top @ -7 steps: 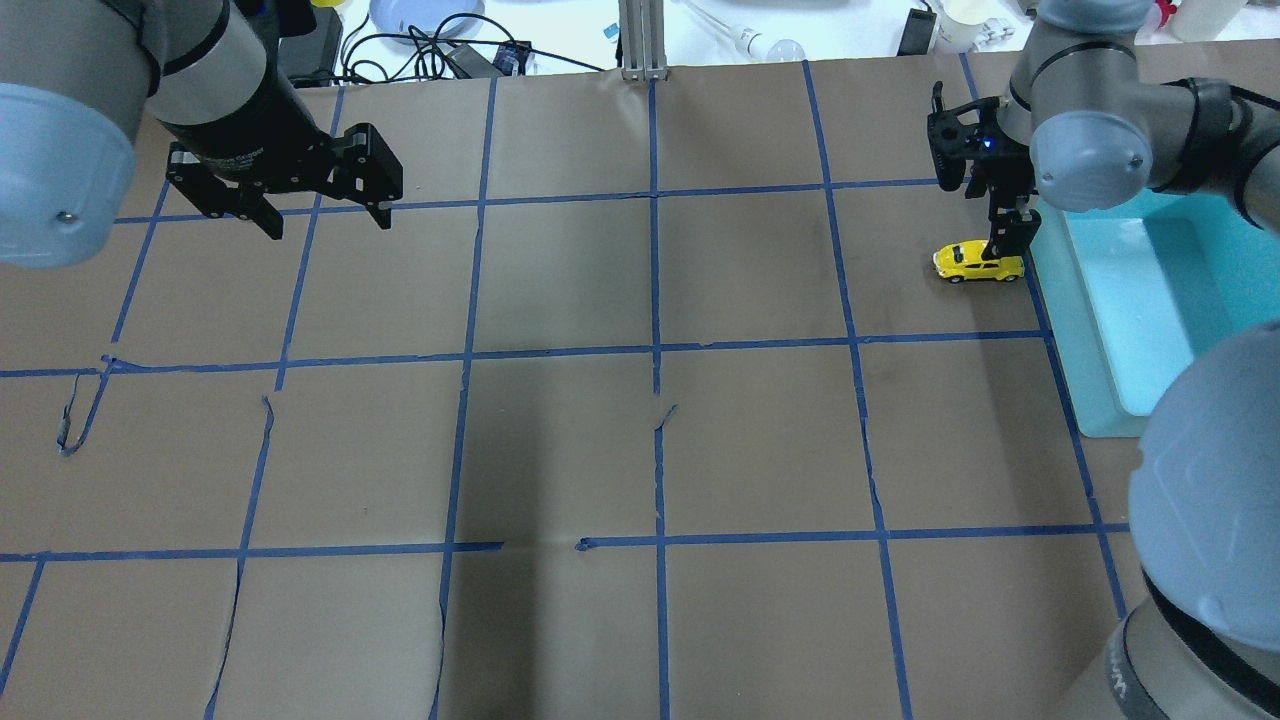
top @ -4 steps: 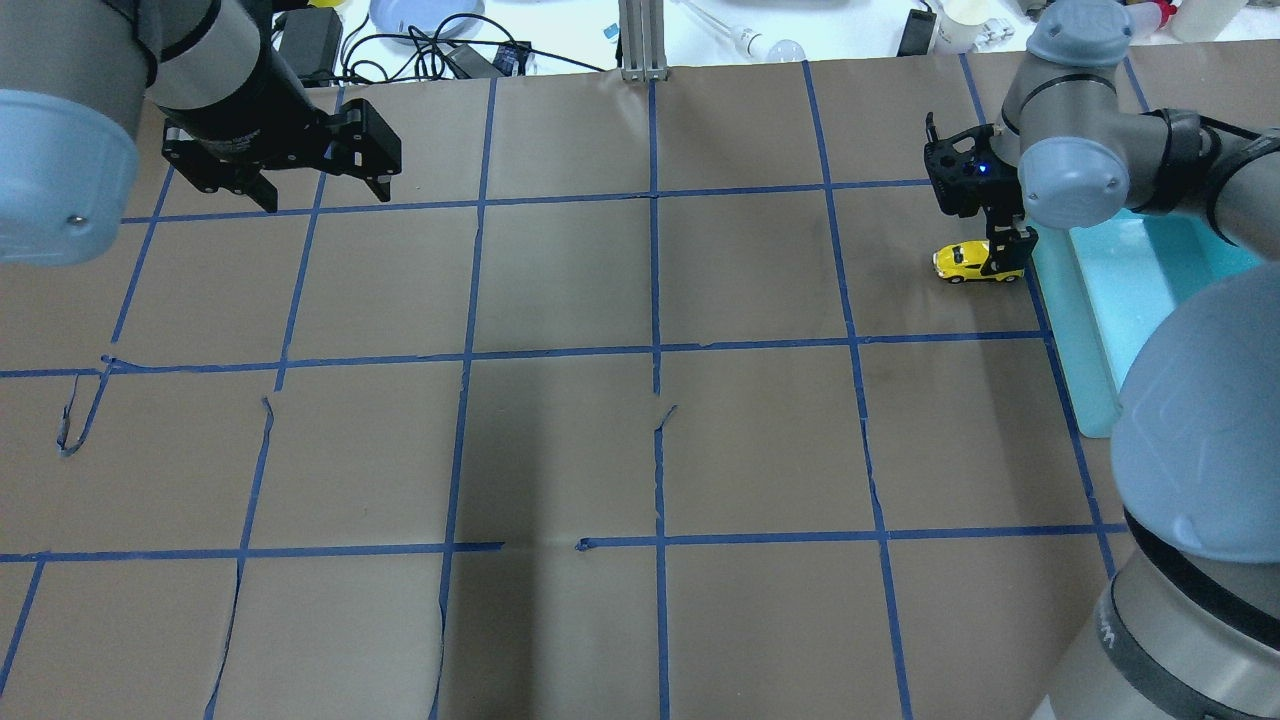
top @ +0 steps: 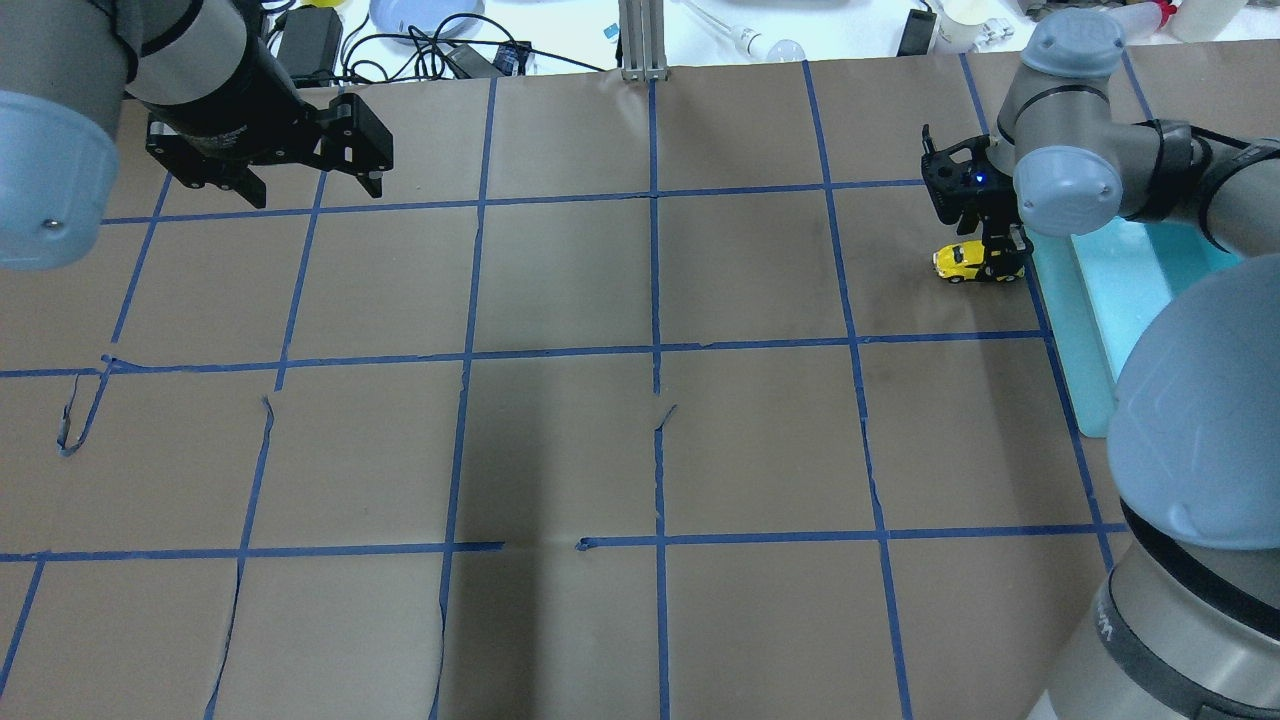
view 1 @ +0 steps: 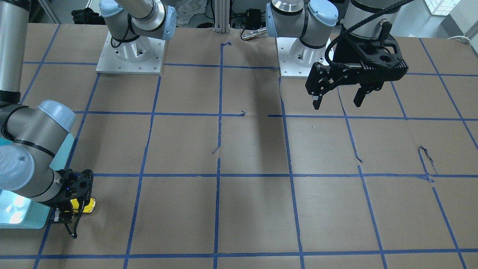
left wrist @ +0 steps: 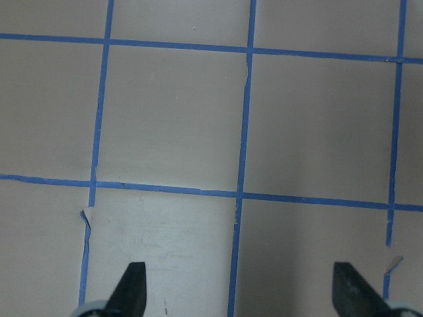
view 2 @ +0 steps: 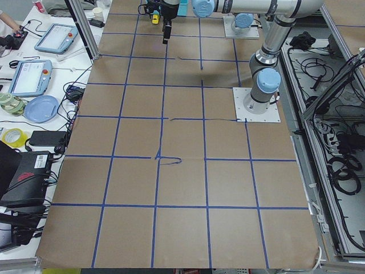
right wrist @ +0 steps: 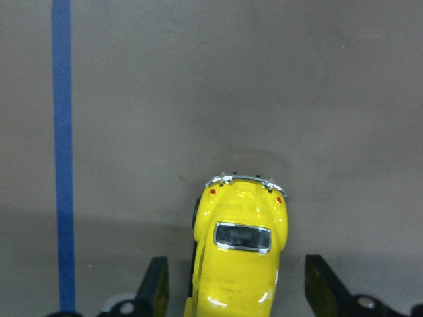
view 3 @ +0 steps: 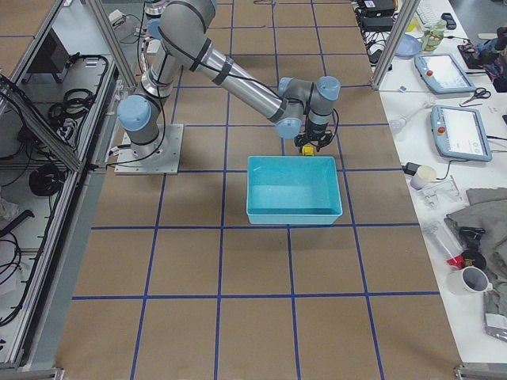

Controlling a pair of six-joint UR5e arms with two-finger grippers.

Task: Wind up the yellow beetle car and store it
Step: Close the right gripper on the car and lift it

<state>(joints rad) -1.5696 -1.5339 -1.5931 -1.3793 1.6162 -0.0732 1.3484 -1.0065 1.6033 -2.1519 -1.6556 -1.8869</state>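
The yellow beetle car (top: 960,262) stands on its wheels on the brown paper at the table's far right, just beside a teal bin. My right gripper (top: 1000,257) is lowered over the car's back half. In the right wrist view the car (right wrist: 241,254) sits between the two fingers (right wrist: 153,287), with a gap on each side, so this gripper (right wrist: 241,294) is open. The front-facing view shows the car (view 1: 86,206) partly hidden by the right gripper (view 1: 73,211). My left gripper (top: 315,192) hangs open and empty above the far left of the table, as the left wrist view (left wrist: 241,290) also shows.
The teal bin (top: 1090,330) lies right of the car, and it shows with nothing in it in the exterior right view (view 3: 293,212). Blue tape lines grid the paper, which has small tears (top: 75,420). Cables and a plate (top: 420,15) lie beyond the far edge.
My right gripper has come down until its fingers stand on either side of the car. The left gripper has drifted a little farther back and left. The car has not moved.
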